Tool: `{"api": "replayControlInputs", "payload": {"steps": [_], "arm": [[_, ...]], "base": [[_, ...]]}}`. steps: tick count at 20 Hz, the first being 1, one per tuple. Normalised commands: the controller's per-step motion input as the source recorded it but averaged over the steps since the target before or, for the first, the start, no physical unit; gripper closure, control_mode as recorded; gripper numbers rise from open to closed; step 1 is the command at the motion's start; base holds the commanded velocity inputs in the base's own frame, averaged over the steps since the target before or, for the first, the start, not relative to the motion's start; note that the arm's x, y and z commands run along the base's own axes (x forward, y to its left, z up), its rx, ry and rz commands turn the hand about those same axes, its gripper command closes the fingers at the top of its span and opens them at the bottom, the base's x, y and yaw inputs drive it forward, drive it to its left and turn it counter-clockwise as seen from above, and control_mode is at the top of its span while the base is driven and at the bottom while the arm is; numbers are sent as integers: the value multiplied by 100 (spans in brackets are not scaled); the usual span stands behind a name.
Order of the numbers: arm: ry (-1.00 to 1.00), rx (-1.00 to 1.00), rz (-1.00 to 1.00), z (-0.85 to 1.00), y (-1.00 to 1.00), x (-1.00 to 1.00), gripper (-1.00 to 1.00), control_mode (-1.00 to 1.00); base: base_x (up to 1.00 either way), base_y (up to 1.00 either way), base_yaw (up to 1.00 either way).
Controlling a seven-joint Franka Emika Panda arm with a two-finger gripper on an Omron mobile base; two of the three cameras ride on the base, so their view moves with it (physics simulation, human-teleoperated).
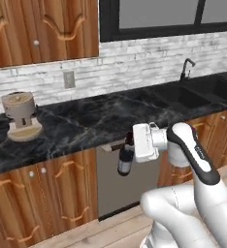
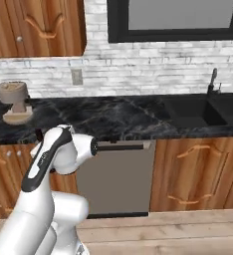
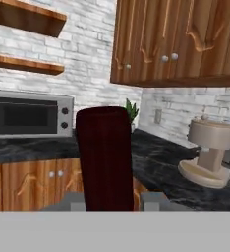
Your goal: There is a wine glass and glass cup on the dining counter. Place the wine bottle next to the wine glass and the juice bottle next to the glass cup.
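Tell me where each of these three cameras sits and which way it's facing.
Left base view: behind the arm's left, facing the counter and sink; arm lower right, gripper holding the wine bottle.
Right base view: behind its right, same counter; arm lower left.
Hand view: on the hand, along the bottle neck toward a microwave.
Shared: coffee machine.

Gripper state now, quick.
Gripper: shut on the wine bottle by its neck, carried in the air in front of the cupboards.
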Motion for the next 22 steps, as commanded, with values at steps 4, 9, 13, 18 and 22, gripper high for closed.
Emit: {"api": "replayControlInputs", "payload": {"steps": [4, 9, 13, 18, 22], "arm": [[0, 0, 0, 0, 0, 0, 100, 100], [0, 0, 0, 0, 0, 0, 100, 100], [0, 0, 0, 0, 0, 0, 100, 100], [0, 0, 0, 0, 0, 0, 100, 100], [0, 0, 0, 0, 0, 0, 100, 100]], "base": [[-2, 3, -92], [-3, 0, -91], [-4, 0, -89], [-6, 0, -86], [-2, 0, -85]]}}
